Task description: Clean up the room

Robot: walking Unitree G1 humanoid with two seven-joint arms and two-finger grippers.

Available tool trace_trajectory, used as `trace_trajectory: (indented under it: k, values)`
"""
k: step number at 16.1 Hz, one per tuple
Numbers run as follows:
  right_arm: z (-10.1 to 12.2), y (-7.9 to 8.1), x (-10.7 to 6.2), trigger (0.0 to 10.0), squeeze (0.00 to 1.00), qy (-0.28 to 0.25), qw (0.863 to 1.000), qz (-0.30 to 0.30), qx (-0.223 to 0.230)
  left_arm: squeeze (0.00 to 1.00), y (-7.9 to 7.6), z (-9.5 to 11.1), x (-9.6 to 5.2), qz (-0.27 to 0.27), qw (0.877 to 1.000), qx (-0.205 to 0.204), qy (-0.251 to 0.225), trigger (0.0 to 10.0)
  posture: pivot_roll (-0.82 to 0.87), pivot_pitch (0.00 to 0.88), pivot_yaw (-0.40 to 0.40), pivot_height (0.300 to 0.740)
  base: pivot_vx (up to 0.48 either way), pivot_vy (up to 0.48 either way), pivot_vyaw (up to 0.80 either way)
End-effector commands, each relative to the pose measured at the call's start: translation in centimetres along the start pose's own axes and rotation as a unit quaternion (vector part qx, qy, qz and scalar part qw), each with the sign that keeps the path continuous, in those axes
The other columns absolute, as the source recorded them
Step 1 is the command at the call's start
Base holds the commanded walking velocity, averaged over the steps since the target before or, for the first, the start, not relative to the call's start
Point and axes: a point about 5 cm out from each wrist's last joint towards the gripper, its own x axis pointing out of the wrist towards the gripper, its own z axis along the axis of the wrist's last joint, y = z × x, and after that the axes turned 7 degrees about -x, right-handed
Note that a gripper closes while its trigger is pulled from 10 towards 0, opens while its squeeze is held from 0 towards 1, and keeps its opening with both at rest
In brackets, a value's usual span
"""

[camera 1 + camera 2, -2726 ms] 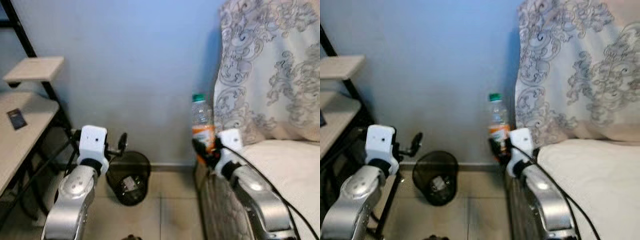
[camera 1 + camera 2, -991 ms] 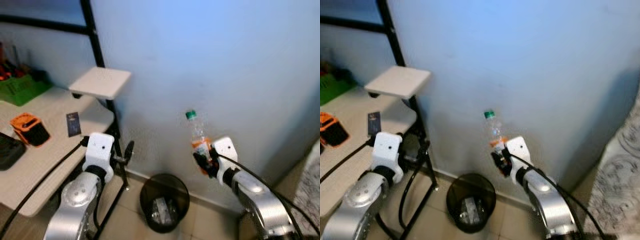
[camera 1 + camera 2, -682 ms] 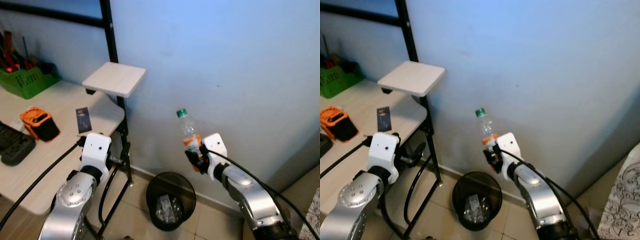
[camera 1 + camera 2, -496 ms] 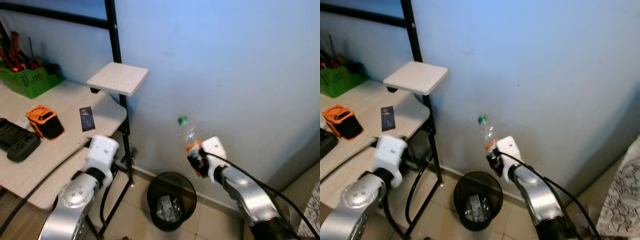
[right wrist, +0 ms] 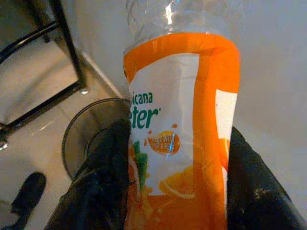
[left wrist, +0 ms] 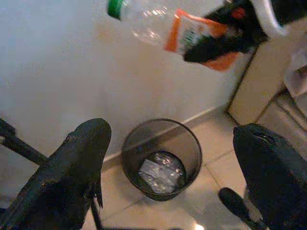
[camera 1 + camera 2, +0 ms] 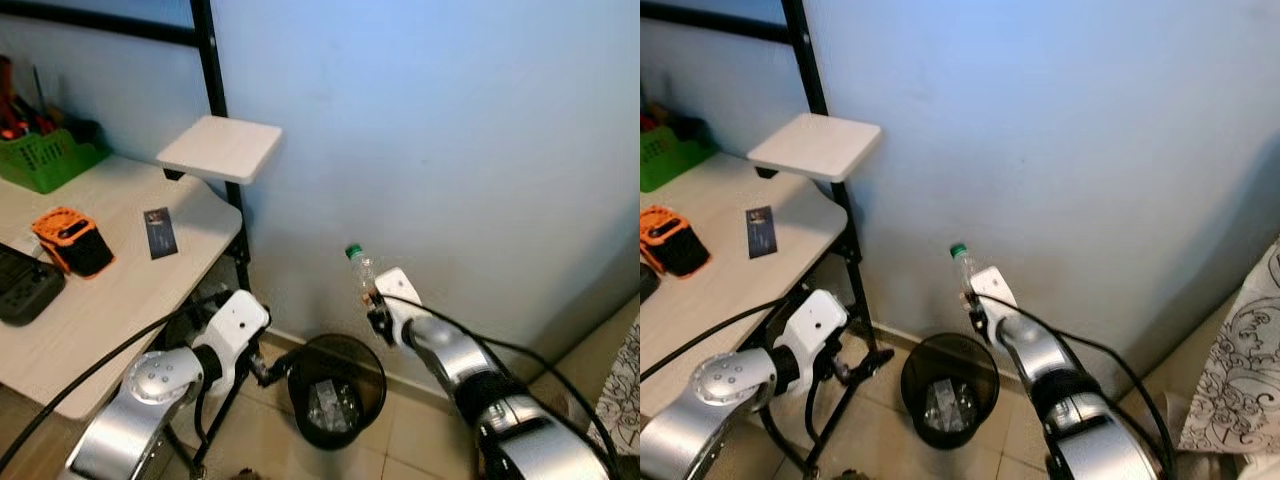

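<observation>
The right tool (image 5: 177,191) is clamped on a clear plastic bottle (image 7: 362,277) with a green cap and an orange label; the right wrist view shows one black finger (image 5: 103,187) pressed to each side of the label. The bottle is held in the air, cap uppermost and tilted slightly, close to the pale blue wall (image 7: 450,130). It sits above the far rim of a black mesh wastebasket (image 7: 336,390) that stands on the tiled floor (image 7: 410,445) against the wall. The wastebasket already contains crumpled clear wrapping (visible at the bottom in the left wrist view).

The left tool (image 6: 168,172) hangs low beside the black counter leg (image 7: 855,290), just left of the wastebasket, pointing toward it. Its two fingers stand wide apart and hold nothing; the wastebasket shows between them.

To the robot's left is a light wooden counter (image 7: 110,290) on a black metal frame, with a small raised white shelf (image 7: 220,148) fixed to the upright. On the counter lie a small dark card (image 7: 158,232), an orange and black device (image 7: 70,240), a black object (image 7: 22,285) at the edge of the picture, and a green basket (image 7: 45,160) of tools at the back. A patterned cloth (image 7: 1240,360) shows at the far right.
</observation>
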Motion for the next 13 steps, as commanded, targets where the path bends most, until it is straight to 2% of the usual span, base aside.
trace_trajectory:
  k: [1,5,7,8,9,10,11,13]
  values:
    - [0.5,-0.4,0.1,10.0,0.0,-0.004,1.0,-0.013,0.0,0.0,0.0,0.1,-0.1,-0.008,1.0,-0.001,0.004,10.0,-0.02,0.058,-0.015,0.74,0.0,0.0,0.0]
    - [1.3,-0.2,0.4,10.0,0.0,0.001,1.0,-0.012,-0.023,0.0,-0.1,-0.1,-0.1,-0.017,1.0,0.0,0.011,10.0,-0.02,0.068,-0.014,0.74,0.0,0.0,0.0]
    - [1.1,-0.2,0.5,10.0,0.11,0.011,0.999,-0.01,-0.03,0.0,-0.1,0.0,-0.2,-0.02,1.0,-0.002,0.012,10.0,-0.02,0.072,-0.013,0.74,0.0,0.0,0.0]
    - [1.0,-0.1,0.5,10.0,0.76,0.012,1.0,-0.004,-0.028,0.0,0.0,0.1,-0.3,-0.02,1.0,-0.002,0.012,10.0,-0.02,0.074,-0.011,0.74,0.0,0.0,0.0]
    - [0.9,0.1,0.5,10.0,1.0,0.012,1.0,0.003,-0.023,0.0,0.1,0.1,-0.3,-0.019,1.0,-0.001,0.013,10.0,-0.02,0.075,-0.01,0.74,0.0,0.0,0.0]
    - [0.9,0.1,0.5,10.0,1.0,0.012,1.0,0.005,-0.022,0.0,0.2,0.1,-0.3,-0.019,1.0,-0.001,0.013,10.0,-0.02,0.076,-0.009,0.74,0.0,0.0,0.0]
    - [1.1,0.7,0.6,10.0,1.0,0.004,0.999,0.031,0.005,0.0,0.4,0.2,-0.4,-0.019,1.0,0.002,0.014,10.0,-0.03,0.075,-0.007,0.74,0.0,0.0,0.0]
    - [1.1,1.2,0.6,10.0,1.0,0.002,0.999,0.045,0.011,0.0,0.7,0.2,-0.3,-0.017,1.0,0.006,0.017,10.0,-0.03,0.068,-0.004,0.74,0.0,0.0,0.0]
